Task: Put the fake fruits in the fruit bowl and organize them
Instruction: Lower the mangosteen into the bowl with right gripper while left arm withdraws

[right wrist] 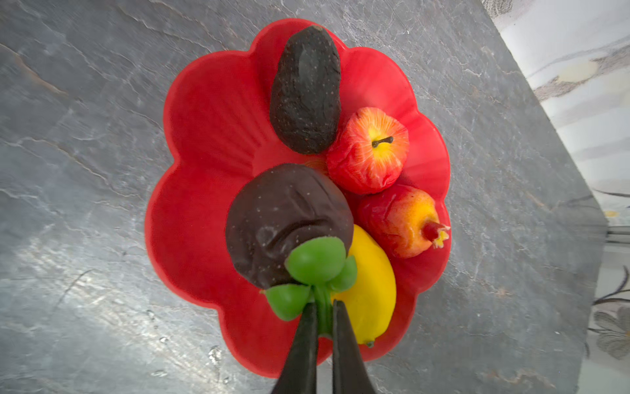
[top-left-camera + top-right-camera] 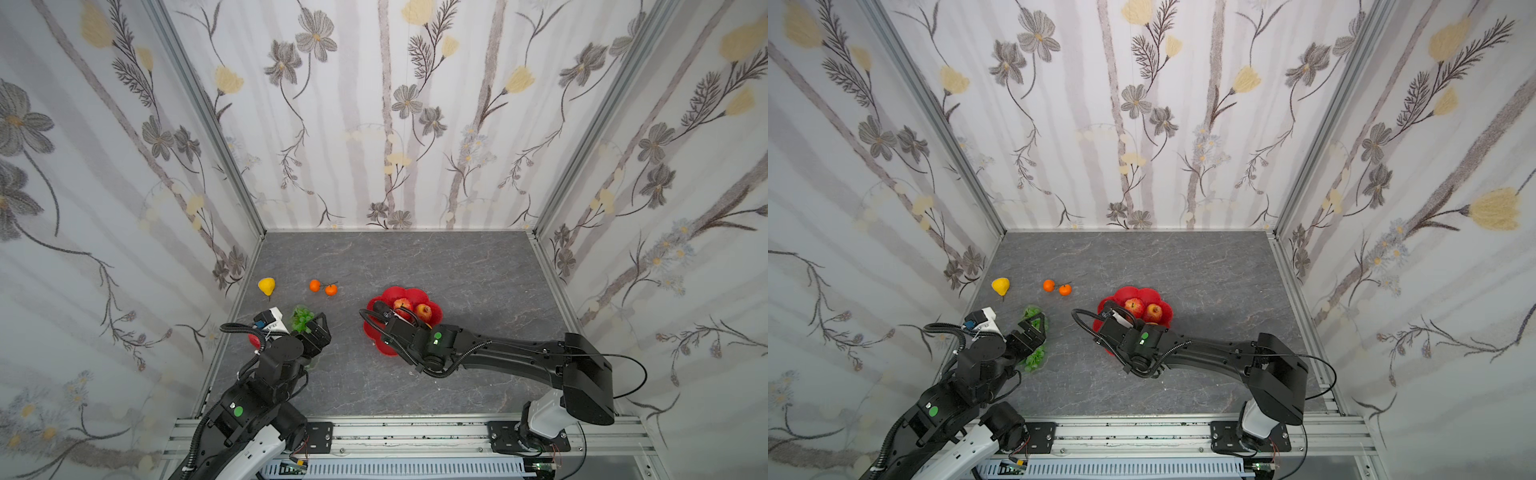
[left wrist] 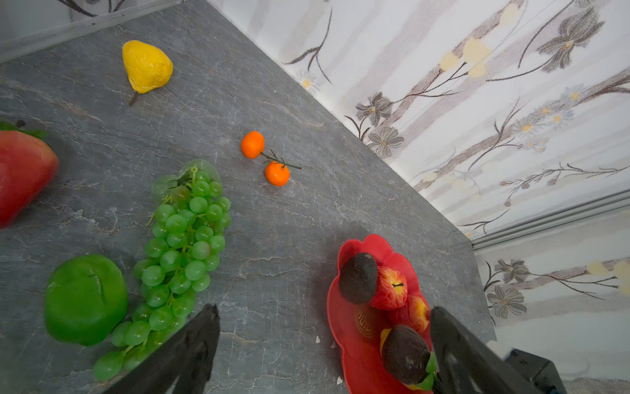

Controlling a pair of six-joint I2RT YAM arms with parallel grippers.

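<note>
Two tools: left tool [image 3: 322, 315] spread wide over grapes [image 3: 184, 245] toward the counter's [image 2: 457, 266] left edge; right tool [image 1: 324, 307] pinches a dark fruit's [image 1: 286, 221] green stem inside the bowl's [image 1: 204, 136] rim.

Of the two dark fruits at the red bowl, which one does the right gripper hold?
The rounder dark fruit with green leaves: the right gripper is shut on its green stem. The elongated avocado lies free in the fruit bowl, untouched.

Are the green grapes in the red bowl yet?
Not in. The grapes lie on the grey table, apart from the red bowl, which holds other fruit.
</note>
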